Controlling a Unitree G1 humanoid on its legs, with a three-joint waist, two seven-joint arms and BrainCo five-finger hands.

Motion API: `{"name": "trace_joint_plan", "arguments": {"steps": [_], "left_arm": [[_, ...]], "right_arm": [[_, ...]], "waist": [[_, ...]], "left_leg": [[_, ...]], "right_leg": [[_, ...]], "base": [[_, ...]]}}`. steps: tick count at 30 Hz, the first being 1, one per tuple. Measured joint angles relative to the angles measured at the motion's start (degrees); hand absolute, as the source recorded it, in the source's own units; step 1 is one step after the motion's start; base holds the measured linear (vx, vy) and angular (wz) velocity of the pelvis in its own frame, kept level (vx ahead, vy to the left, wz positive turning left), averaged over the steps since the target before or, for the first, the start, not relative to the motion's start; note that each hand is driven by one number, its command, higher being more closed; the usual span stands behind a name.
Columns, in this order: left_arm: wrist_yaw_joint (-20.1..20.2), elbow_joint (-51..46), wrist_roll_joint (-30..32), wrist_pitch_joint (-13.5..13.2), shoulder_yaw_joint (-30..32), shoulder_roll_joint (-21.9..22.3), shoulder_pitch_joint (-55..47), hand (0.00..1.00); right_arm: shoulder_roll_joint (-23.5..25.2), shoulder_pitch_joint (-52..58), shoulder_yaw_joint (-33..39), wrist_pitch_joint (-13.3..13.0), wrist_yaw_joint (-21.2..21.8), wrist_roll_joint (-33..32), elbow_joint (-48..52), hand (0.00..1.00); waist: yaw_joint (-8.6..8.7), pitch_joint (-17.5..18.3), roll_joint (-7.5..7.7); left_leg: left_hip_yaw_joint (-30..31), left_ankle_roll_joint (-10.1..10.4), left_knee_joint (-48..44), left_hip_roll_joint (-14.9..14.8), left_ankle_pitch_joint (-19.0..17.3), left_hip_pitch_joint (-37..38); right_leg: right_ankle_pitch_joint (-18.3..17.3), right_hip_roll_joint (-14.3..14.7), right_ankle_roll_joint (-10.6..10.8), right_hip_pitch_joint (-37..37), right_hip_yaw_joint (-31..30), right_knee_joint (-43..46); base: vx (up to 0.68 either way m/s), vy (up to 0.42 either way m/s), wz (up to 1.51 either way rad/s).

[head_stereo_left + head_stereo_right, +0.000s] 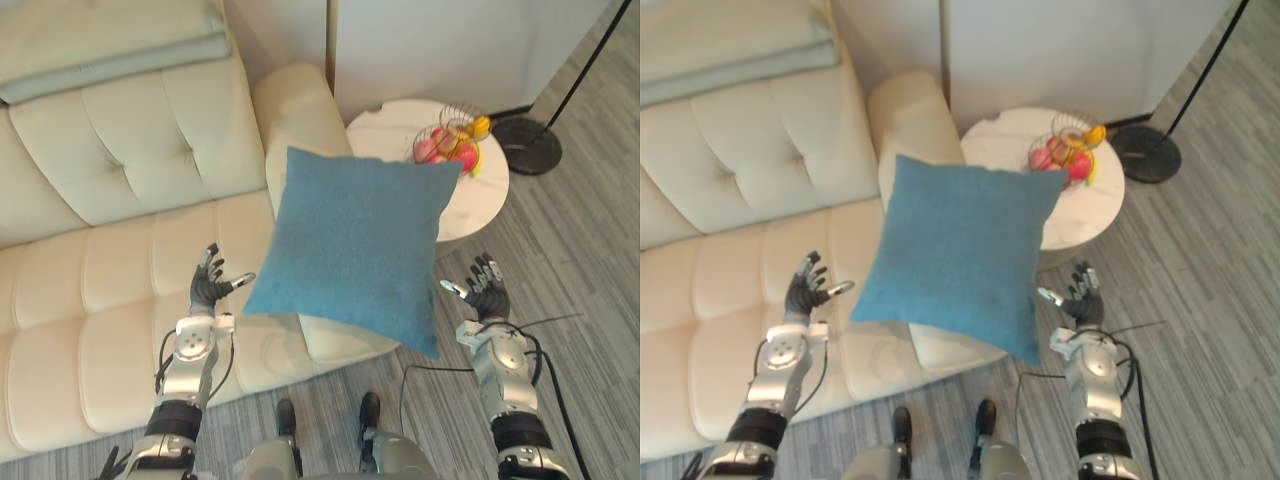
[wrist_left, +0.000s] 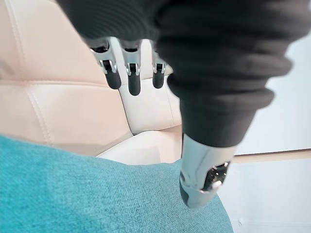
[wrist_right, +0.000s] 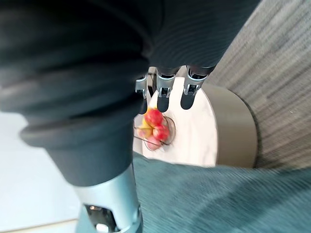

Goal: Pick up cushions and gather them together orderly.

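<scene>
A square blue cushion point(image 1: 355, 245) rests tilted on the sofa's right armrest, between my two hands. My left hand point(image 1: 207, 285) is open just left of its lower left corner, fingers spread, thumb tip close to the fabric. My right hand point(image 1: 487, 293) is open to the right of the cushion's lower right corner, a small gap between them. The left wrist view has straight fingers point(image 2: 131, 77) above the cushion's teal cloth point(image 2: 97, 194). Straight fingers point(image 3: 163, 94) also stand over the cushion point(image 3: 218, 199) in the right wrist view.
The cream tufted sofa point(image 1: 120, 150) fills the left, its armrest point(image 1: 295, 110) under the cushion, a padded headrest on its back. A round white side table point(image 1: 390, 135) holds a wire fruit basket point(image 1: 450, 140). A floor lamp base point(image 1: 527, 143) stands beyond.
</scene>
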State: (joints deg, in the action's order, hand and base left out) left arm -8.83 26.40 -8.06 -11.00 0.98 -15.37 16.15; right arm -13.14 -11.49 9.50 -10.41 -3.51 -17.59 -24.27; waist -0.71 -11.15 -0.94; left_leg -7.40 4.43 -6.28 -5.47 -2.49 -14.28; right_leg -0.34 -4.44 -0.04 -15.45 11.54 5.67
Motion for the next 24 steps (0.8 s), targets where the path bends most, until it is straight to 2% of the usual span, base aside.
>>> {"name": "trace_joint_plan", "arguments": {"steps": [4,11,14,17,24], "left_arm": [[-0.1,0.2,-0.8,0.0,-2.1,0.0,2.9,0.0],[-1.2,2.0,-2.3,-0.5,-6.6,0.0,12.7,0.0],[-1.2,2.5,-3.3,-0.6,-7.9,0.0,16.6,0.0],[-1.4,2.7,-3.5,-0.7,-8.4,-0.9,20.8,0.0],[-4.0,6.2,-4.4,-1.2,-9.2,-1.3,31.9,0.0]], "right_arm": [[0.1,-0.3,-1.4,0.0,-0.2,-1.1,0.0,0.0],[1.3,-5.1,-4.8,-0.1,-1.7,-2.9,0.1,0.0],[1.3,-7.9,-6.1,-0.1,-2.5,-3.5,0.8,0.0],[1.3,-11.5,-7.8,-0.5,-3.6,-5.1,1.0,0.0],[1.9,-16.1,-10.8,-1.0,-4.0,-7.4,2.3,0.0]], "waist": [[-0.37,-1.2,-0.12],[-2.4,-4.3,-0.38],[-2.38,-4.9,-0.42],[-2.4,-5.3,-0.11],[-2.33,-6.5,0.49]], "left_leg": [[0.0,-0.6,-3.8,-0.1,-0.8,-3.9],[-0.1,-1.1,-13.7,-1.2,-4.5,-14.7],[-3.4,-1.1,-15.2,-3.5,-3.8,-18.2],[-3.9,-1.3,-15.8,-4.1,-2.5,-21.8],[-4.1,-0.9,-14.7,-4.9,-0.3,-24.5]], "right_leg": [[0.0,-0.5,0.0,-3.7,-1.0,3.5],[-1.3,-1.3,0.4,-12.7,-1.1,11.2],[-1.5,-1.5,0.4,-15.9,-0.2,12.4],[-0.6,-1.5,0.1,-19.4,0.3,12.8],[1.6,-0.6,-0.8,-21.9,0.5,10.7]], "base": [[-0.09,0.011,0.02],[-0.19,0.017,0.03],[-0.17,-0.05,0.19],[-0.09,-0.028,-0.01],[0.01,-0.028,-0.05]]}}
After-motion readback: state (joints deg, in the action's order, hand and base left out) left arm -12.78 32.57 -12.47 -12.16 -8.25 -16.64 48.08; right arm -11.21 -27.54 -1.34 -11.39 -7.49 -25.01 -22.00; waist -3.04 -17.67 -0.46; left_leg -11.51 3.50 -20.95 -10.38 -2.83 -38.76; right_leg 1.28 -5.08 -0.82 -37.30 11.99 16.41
